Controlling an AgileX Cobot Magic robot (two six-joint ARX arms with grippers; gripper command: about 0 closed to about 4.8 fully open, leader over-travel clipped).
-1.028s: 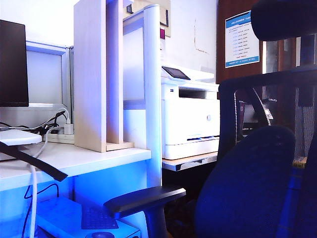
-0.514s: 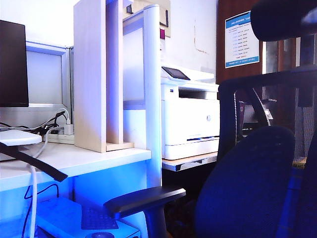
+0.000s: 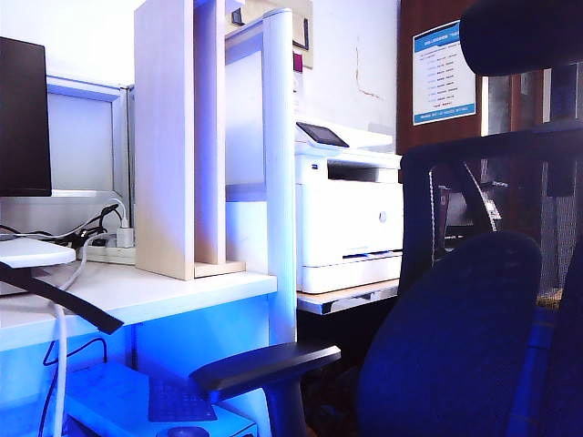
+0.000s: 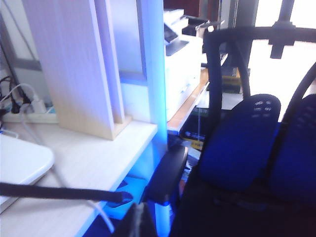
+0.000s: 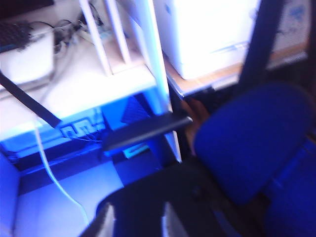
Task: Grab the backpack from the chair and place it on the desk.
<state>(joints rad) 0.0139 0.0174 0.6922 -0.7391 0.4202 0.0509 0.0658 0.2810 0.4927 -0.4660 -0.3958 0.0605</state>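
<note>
Nothing's moved on the outside cam: chair (image 3: 455, 346) looks bare, only a dark strap (image 3: 64, 296) on the desk (image 3: 182, 287), can't see the backpack itself. My left gripper (image 4: 140, 222) is pinched closed, right gripper (image 5: 137, 222) spread a bit, both empty, so probably done

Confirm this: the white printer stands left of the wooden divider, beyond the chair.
Wrong side: the exterior view shows the printer right of the divider, beyond the chair. Out of that view, the left gripper hangs near the armrest, the right gripper over the chair.
</note>
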